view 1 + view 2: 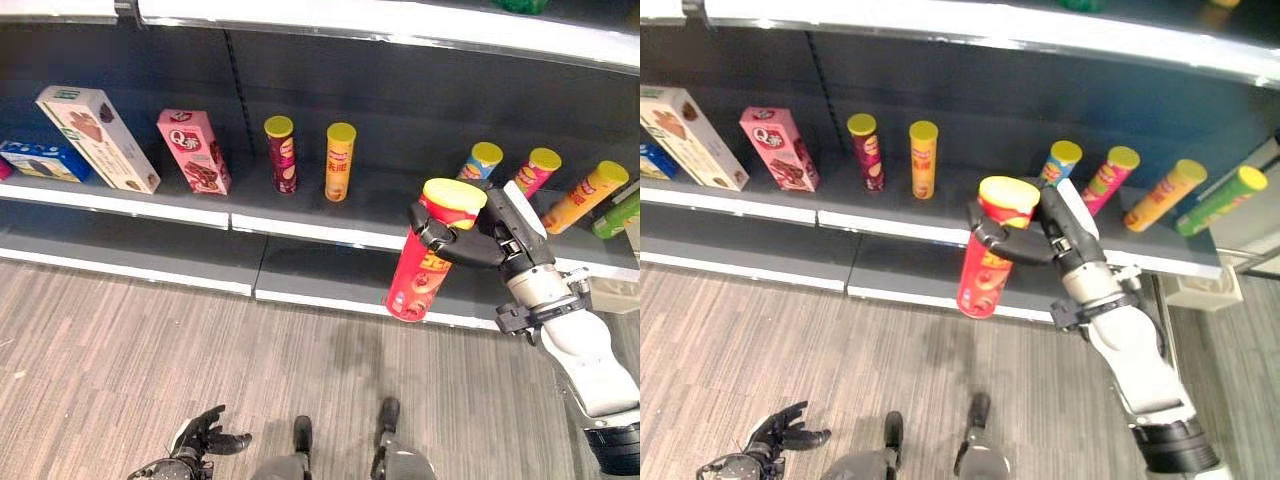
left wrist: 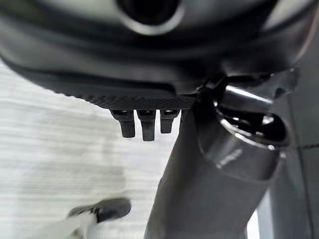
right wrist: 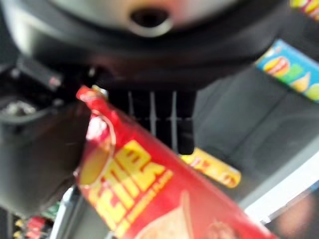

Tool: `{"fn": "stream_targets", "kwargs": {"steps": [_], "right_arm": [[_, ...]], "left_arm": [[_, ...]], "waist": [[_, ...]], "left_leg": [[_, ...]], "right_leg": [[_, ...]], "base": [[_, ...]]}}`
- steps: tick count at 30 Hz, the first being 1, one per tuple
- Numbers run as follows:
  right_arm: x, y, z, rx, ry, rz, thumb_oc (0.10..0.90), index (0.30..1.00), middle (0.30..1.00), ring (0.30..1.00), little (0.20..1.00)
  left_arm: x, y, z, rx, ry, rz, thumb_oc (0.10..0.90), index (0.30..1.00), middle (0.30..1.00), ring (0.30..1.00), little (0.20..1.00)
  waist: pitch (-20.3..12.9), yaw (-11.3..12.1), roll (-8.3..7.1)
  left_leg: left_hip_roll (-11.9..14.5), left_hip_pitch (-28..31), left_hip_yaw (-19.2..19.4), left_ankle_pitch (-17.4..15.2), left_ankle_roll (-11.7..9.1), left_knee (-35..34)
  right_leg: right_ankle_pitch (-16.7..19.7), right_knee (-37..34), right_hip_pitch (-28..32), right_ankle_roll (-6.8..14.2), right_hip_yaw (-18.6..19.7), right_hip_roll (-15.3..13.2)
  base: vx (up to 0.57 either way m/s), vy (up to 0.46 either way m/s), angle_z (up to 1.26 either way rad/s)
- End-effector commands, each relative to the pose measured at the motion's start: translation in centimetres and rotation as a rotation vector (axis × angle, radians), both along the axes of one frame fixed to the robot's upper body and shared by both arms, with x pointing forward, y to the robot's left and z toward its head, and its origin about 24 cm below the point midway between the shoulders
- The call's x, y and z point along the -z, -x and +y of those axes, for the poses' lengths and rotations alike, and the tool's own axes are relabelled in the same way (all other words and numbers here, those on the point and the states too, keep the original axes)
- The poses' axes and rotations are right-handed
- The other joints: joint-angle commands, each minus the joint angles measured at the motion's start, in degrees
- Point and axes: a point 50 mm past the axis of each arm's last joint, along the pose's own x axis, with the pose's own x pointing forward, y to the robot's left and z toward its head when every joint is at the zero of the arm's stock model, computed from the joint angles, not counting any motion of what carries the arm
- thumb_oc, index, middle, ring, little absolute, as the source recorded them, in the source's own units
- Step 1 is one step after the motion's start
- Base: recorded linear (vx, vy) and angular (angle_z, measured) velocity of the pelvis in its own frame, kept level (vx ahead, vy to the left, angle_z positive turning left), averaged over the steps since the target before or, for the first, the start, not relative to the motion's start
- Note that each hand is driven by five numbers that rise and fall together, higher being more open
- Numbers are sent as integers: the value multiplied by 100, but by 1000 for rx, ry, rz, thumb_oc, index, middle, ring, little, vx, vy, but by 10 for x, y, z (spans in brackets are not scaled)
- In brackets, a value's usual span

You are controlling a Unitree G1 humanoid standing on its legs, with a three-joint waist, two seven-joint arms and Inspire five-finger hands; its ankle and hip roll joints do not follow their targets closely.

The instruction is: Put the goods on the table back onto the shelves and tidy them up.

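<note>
My right hand (image 1: 470, 243) is shut on a tall red chip can (image 1: 430, 255) with a yellow lid, holding it upright in the air in front of the shelf (image 1: 300, 225). The red can (image 3: 149, 199) also fills the right wrist view, clasped between thumb and fingers. On the shelf stand a dark red can (image 1: 281, 153) and an orange can (image 1: 339, 161). Further right, a blue can (image 1: 480, 161), a pink can (image 1: 535, 171) and an orange-yellow can (image 1: 585, 196) stand upright. My left hand (image 1: 205, 440) hangs low near the floor, its fingers relaxed and holding nothing.
A white box (image 1: 98, 138), a pink box (image 1: 194, 150) and a blue box (image 1: 42, 160) stand on the shelf's left part. A green can (image 1: 620, 215) stands at the far right. A lower shelf board (image 1: 150, 255) runs beneath, with wooden floor (image 1: 150, 360) in front.
</note>
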Motion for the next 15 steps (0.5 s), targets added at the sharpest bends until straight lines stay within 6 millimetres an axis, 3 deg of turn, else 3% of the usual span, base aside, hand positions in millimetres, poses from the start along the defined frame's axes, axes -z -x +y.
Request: {"fn": "stream_targets", "kwargs": {"steps": [1, 10, 12, 13, 15], "right_arm": [[-67, 7, -1, -33, -25, -325, 400, 300, 300, 300, 300], [-58, 5, 1, -16, 19, -295, 400, 300, 300, 300, 300], [-60, 5, 1, -12, 27, -310, 400, 300, 300, 300, 300], [-63, 6, 1, -17, 22, -321, 400, 300, 300, 300, 300], [-66, 5, 2, -19, 22, -336, 400, 300, 300, 300, 300]], "left_arm": [[-9, -5, 5, 54, -36, -65, 800, 900, 900, 900, 900], [-7, 1, -2, -30, 20, -84, 800, 900, 900, 900, 900], [-10, -5, -3, -51, 40, -117, 800, 900, 900, 900, 900], [-13, -9, -4, -62, 49, -141, 800, 900, 900, 900, 900], [-15, -14, -9, -80, 77, -167, 800, 900, 900, 900, 900]], "waist": [[-161, 108, -84], [-284, 163, -143], [-126, 193, -213], [-14, 195, -258], [205, 279, -289]], "left_leg": [[209, 135, -31, -520, -518, 15], [419, 286, -36, -662, -635, 18], [477, 38, -102, -792, -719, 641], [463, -272, -161, -945, -790, 1255], [432, -929, -389, -878, -1011, 2432]], "right_leg": [[-59, -153, 793, 183, 1, 28], [-176, -192, 1050, 147, -306, 78], [-299, -139, 1080, 53, -348, 92], [-362, -118, 1119, -10, -414, 74], [-448, -106, 1215, -106, -484, 39]], "base": [[90, -65, 6], [89, -95, -5], [-17, -147, 0], [-63, -147, 16], [-54, -57, 48]]}}
